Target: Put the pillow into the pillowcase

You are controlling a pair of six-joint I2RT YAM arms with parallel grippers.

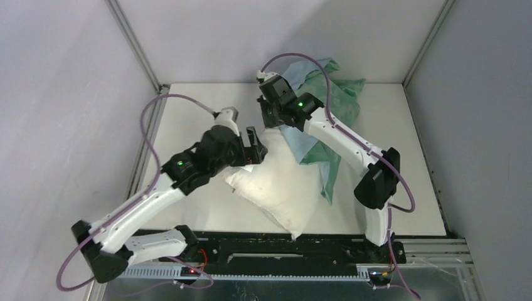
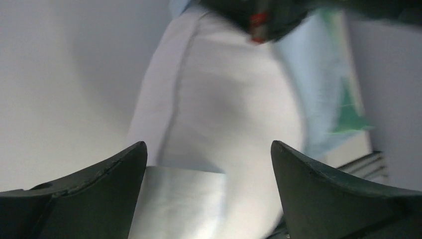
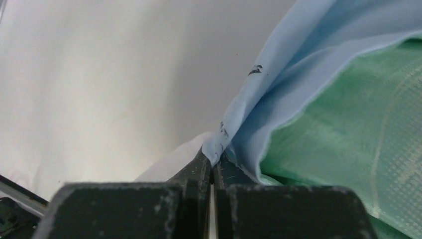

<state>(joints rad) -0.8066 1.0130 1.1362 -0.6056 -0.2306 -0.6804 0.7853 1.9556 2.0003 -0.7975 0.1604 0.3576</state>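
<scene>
My left gripper (image 2: 209, 149) spread wide, empty, nearer | plump cream fabric pillow (image 1: 276, 182) dead ahead, long axis toward right gripper (image 3: 214, 162) | that one pinches wrinkly light-blue fabric pillowcase (image 3: 298, 64) hem.

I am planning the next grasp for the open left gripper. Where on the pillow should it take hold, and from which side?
Probably the pillow's far corner, from the left, where the left gripper stands open. The middle looks too plump; that corner is thinner and lies beside the pillowcase edge the right gripper pinches.
</scene>
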